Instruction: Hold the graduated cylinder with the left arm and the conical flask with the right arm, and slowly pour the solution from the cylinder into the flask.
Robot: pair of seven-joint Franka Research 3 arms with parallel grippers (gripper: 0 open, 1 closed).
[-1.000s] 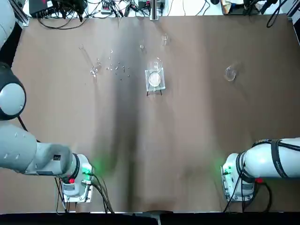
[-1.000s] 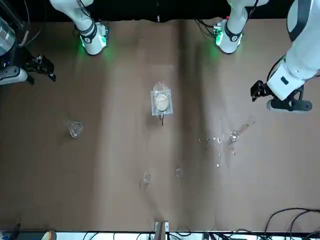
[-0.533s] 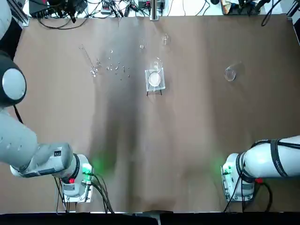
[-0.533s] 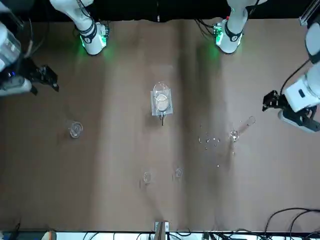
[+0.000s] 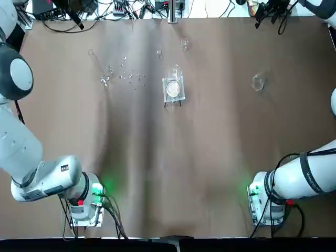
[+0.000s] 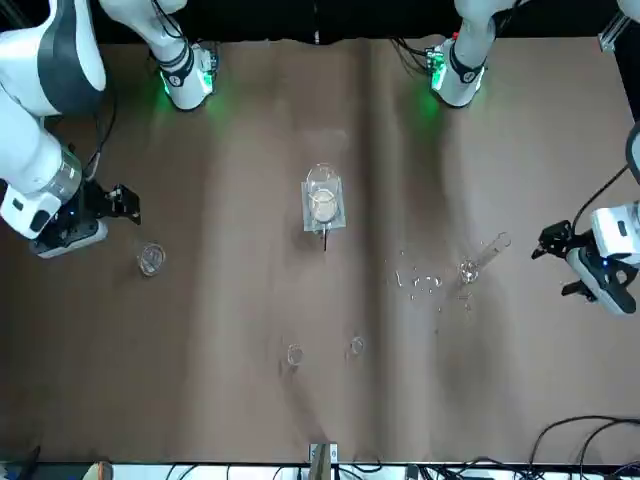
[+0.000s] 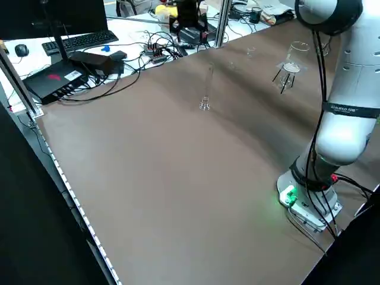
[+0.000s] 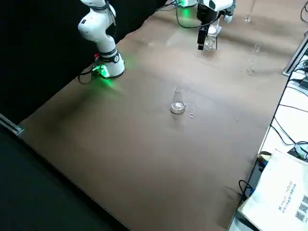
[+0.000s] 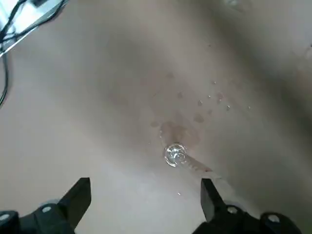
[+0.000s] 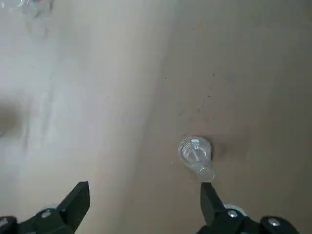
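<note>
The graduated cylinder (image 5: 98,66), a very slim clear tube, stands upright on the far left of the brown table (image 5: 210,157); it also shows in the front view (image 6: 483,256). My left gripper (image 9: 144,184) hovers open above the cylinder (image 9: 175,154), and in the front view the left gripper (image 6: 548,243) is beside it. The conical flask (image 5: 258,82) stands on the far right. My right gripper (image 10: 143,187) hangs open over the flask (image 10: 195,151), just beside it in the front view (image 6: 128,202). Neither gripper holds anything.
A short beaker on a white square stand (image 5: 174,86) sits mid-table. Tiny glass bits (image 5: 131,76) lie right of the cylinder, and two tiny cups (image 5: 185,43) stand at the far edge. Cables and electronics (image 5: 105,8) lie beyond the table. The arm bases (image 5: 86,202) glow green.
Both arms have swung out over the table. The left gripper has come close to the cylinder, and the right gripper has come close to the flask. The glassware has not moved.
</note>
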